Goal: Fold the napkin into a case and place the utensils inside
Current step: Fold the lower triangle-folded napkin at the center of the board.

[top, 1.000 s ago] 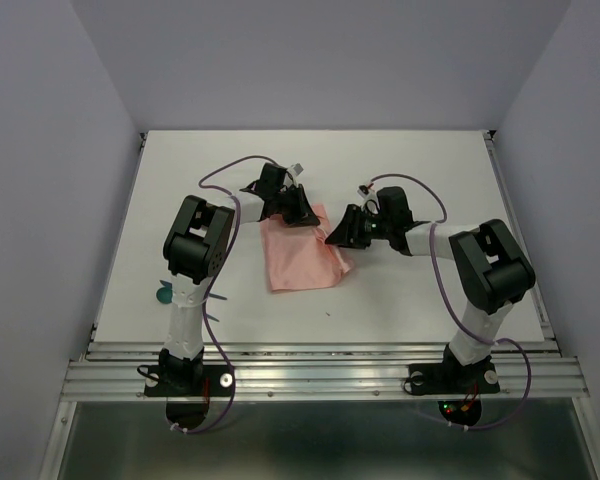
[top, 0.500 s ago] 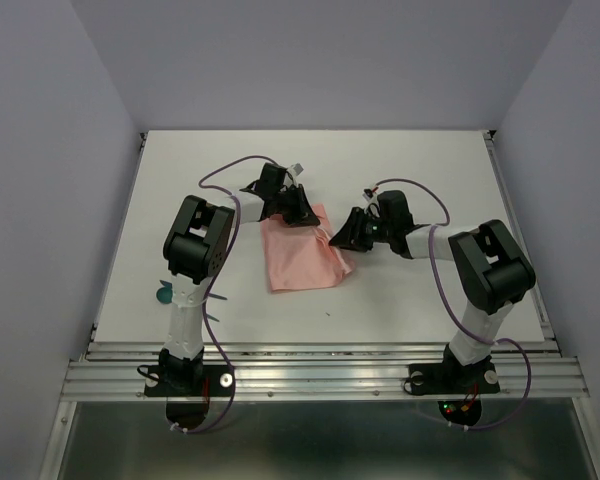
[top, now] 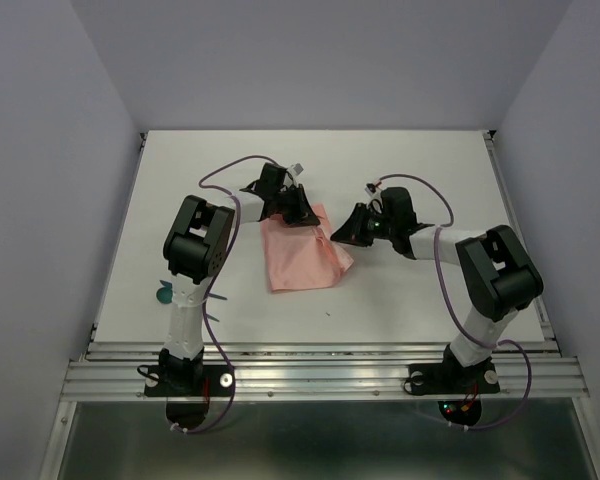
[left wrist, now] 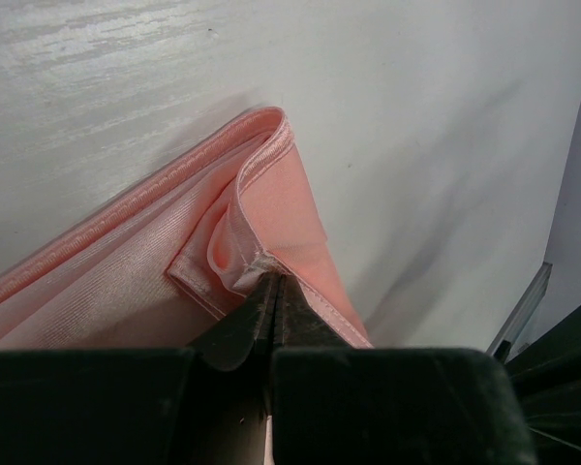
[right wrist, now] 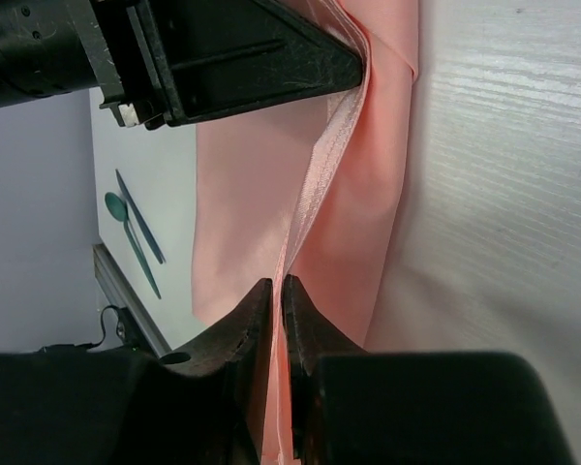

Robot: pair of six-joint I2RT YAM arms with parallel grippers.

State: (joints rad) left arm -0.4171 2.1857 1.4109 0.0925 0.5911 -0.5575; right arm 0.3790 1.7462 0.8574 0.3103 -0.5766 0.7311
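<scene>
**At table centre: both grippers on one napkin edge, cloth lies near-left of them**

On the white table (top: 430, 170), mid-field, the napkin (top: 298, 258) lies mostly flat, not yet a case. Its far-right hemmed edge is the part in hand.

- left gripper (left wrist: 271, 283): jaws together, clamped on the napkin's far corner, where the hem is bunched into a small fold.
- right gripper (right wrist: 277, 287): jaws nearly together with the hem running between them, so I read it as clamped on the napkin's right edge, nearer the arm bases than the left gripper's corner.
- Held hem runs straight from one grip to the other and is lifted slightly off the table. That line is the axis that matters.
- Rest of the cloth spreads from that line toward the near-left.

Judgement: the next fold means carrying the held edge across toward the near-left, the right gripper moving while the left stays still.

The utensils (right wrist: 128, 228) lie well apart from the napkin, at the table's left near edge. The left gripper is nearer to them.
</scene>
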